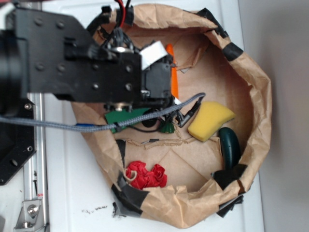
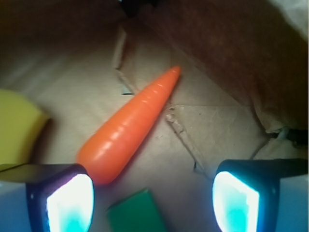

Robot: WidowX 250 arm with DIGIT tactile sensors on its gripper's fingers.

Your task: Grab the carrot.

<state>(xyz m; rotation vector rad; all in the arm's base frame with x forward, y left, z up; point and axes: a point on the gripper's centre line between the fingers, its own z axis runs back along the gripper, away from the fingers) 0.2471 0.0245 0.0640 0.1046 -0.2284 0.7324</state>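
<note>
Hanging over the brown paper nest [image 1: 251, 72], the arm reaches down from above, prob so the gripper [image 2: 152, 193] can drop straight onto the carrot [image 2: 133, 125]. The fingers [image 2: 70, 200] are spread wide apart w/ nothing between them. One pad sits right by the carrot's fat end; the other is off to the far side of it.

The carrot lies flat on the paper floor, pointy tip aimed away from the gripper. From the room cam only a thin orange strip shows by the black arm body [image 1: 72, 58], so the arm hides most of it.

Near the carrot's fat end: a green block [image 2: 137, 212], v. close. A yellow sponge [image 1: 210, 121] sits a bit further off. Red cloth flowers [image 1: 145, 175] are well apart from the carrot.

My guess: fingers must shift over the carrot before closing.
</note>
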